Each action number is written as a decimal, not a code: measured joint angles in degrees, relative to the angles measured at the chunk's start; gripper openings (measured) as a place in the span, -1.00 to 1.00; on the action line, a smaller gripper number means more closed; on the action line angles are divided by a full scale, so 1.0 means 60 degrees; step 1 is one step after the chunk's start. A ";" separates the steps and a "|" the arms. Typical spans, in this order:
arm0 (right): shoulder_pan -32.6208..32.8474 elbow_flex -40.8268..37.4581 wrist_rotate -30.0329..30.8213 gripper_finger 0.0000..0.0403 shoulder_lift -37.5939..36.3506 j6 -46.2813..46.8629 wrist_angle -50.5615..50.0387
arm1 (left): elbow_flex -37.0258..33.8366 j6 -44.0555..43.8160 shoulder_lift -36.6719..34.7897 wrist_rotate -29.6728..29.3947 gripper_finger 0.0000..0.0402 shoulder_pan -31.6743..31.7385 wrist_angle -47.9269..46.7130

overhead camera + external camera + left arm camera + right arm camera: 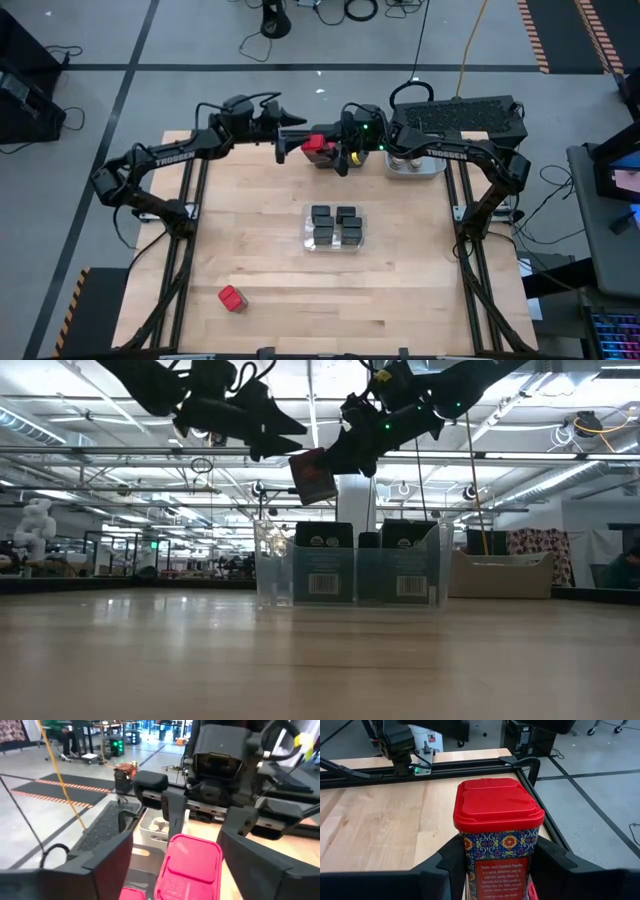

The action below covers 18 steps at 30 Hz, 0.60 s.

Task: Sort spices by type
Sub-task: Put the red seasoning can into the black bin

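A red-topped spice box (498, 837) hangs in the air over the far side of the bench (260, 260), high above the wood. The right hand (343, 150) grips it, with one dark finger pressed on each side of the box. The left hand (292, 143) sits just beside the box with its fingers spread wide, one on each side of it and not squeezing it. Nearer the middle of the bench is a clear bin (334, 228) with black spice boxes (350, 235) standing inside. At the far right of the bench is a light grey bin (416, 167) with small round jars (160, 823) in it. Another red-topped box (232, 298) lies alone near the front edge, well apart from the rest.
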 joint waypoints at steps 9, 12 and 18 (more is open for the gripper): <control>0.0000 0.0000 0.0000 -0.22 0.0000 0.0000 -0.0001 | 0.0337 0.0885 0.0000 -0.0823 0.84 -0.0563 -0.0496; 0.0000 0.0000 0.0000 -0.22 0.0000 0.0003 -0.0001 | 0.0498 0.0964 0.0000 -0.0833 0.84 -0.0642 -0.0927; 0.0000 0.0000 0.0000 -0.22 0.0000 -0.0007 0.0001 | 0.0510 0.1516 0.0071 -0.0826 0.85 -0.0640 -0.1740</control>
